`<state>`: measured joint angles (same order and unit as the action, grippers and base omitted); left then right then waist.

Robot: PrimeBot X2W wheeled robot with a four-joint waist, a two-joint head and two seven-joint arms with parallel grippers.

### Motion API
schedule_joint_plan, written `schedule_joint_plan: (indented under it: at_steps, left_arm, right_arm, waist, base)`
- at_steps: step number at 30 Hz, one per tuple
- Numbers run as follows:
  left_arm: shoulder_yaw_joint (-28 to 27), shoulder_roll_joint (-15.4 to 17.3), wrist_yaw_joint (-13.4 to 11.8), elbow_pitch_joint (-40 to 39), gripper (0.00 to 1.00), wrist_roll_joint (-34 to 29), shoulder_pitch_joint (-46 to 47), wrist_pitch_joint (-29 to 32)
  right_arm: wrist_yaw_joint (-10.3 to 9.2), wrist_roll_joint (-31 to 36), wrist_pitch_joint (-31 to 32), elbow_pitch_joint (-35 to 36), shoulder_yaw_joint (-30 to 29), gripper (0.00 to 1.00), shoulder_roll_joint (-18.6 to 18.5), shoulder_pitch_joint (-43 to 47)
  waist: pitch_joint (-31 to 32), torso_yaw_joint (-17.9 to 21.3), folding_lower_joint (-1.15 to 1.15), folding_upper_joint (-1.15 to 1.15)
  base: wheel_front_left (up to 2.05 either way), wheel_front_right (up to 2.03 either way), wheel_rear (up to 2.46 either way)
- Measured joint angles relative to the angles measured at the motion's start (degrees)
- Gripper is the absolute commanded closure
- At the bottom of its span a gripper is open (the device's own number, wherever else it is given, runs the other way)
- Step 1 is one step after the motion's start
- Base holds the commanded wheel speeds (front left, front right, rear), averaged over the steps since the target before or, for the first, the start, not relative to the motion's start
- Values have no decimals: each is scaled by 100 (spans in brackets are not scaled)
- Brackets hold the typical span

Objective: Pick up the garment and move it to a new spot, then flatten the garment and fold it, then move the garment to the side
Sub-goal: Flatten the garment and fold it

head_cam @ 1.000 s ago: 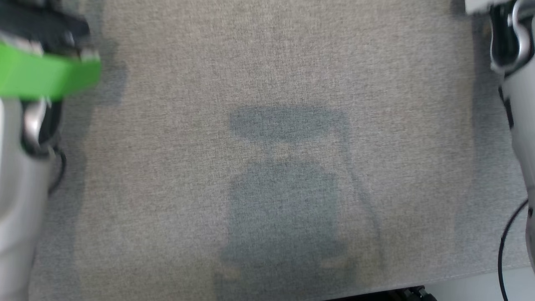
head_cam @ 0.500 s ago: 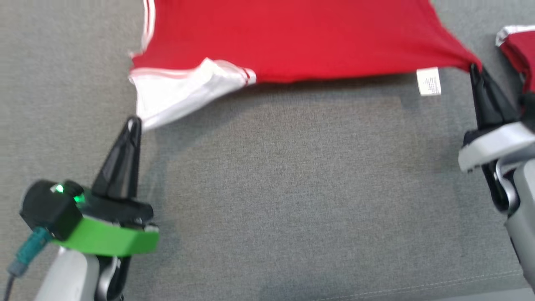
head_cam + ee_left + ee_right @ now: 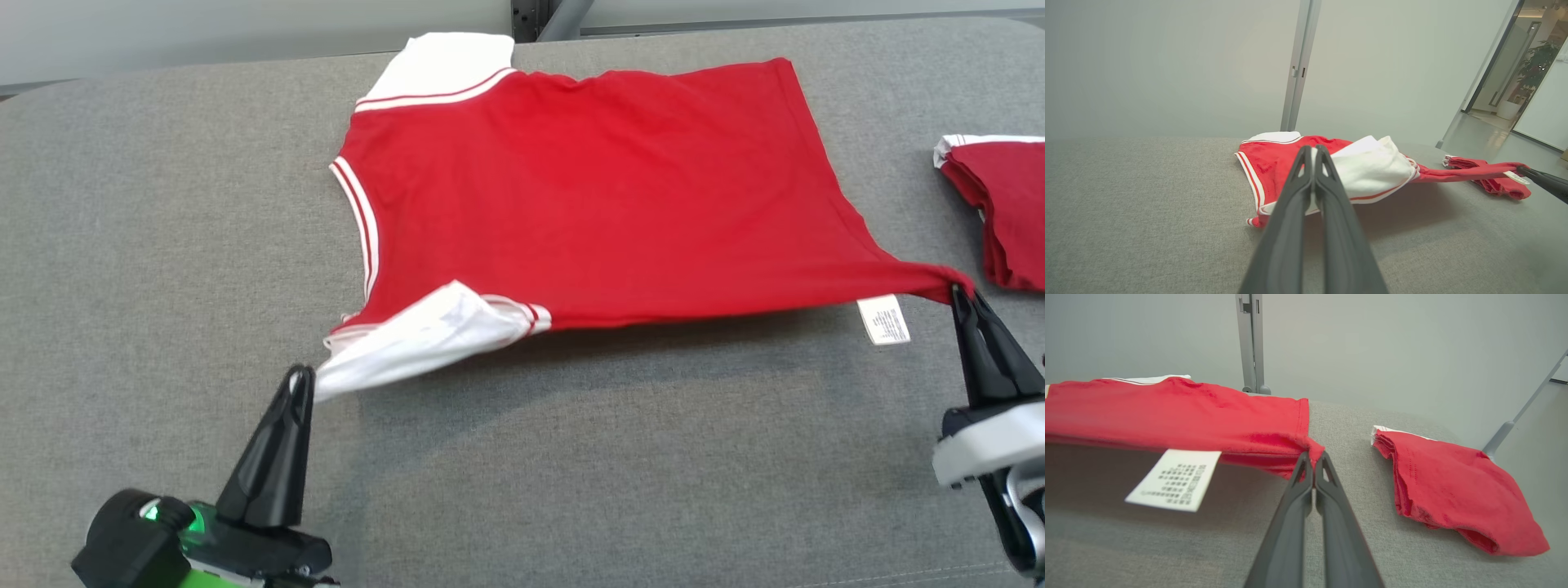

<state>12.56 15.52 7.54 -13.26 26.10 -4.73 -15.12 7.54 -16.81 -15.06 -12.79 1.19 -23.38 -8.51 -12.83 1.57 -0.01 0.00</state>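
Flattening appears to be under way: the garment (image 3: pixel 588 188) is lying spread across the worktop (image 3: pixel 163 245), the left claw (image 3: pixel 300 376) clamping its white sleeve (image 3: pixel 408 343) at 7 o'clock, the right claw (image 3: pixel 962 296) clamping its hem corner (image 3: pixel 922 284) at 4. Next: carrying both corners evenly toward 12.

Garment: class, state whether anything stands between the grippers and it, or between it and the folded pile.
Nothing visible does. The left gripper pinches its white sleeve, the right gripper its hem corner; bare grey surface separates the garment from the folded pile.

grey fabric surface (image 3: pixel 147 245) | plain pale wall (image 3: pixel 1167 61) | grey metal post (image 3: pixel 1298 69) | potted plant (image 3: pixel 1537 67) by doorway
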Motion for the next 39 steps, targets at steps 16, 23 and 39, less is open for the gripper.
schedule_joint_plan:
  at_steps: [16,23,39]
  left_arm:
    - [859,345,0,1007,100,133,1254,137]
    - [1226,368,0,1840,100,18,2512,63]
    - [1088,254,0,2446,100,-576,3885,15]
  right_arm:
    - [0,-303,421,-847,313,100,172,-760]
    - [0,-377,335,-1448,469,100,270,-1533]
    - [0,-457,24,-2482,765,100,352,-2908]
  waist:
    - [-321,93,0,0]
    - [-623,46,0,0]
    - [-1334,50,0,0]
  base:
    - [0,0,0]
    - [0,0,0]
    - [0,0,0]
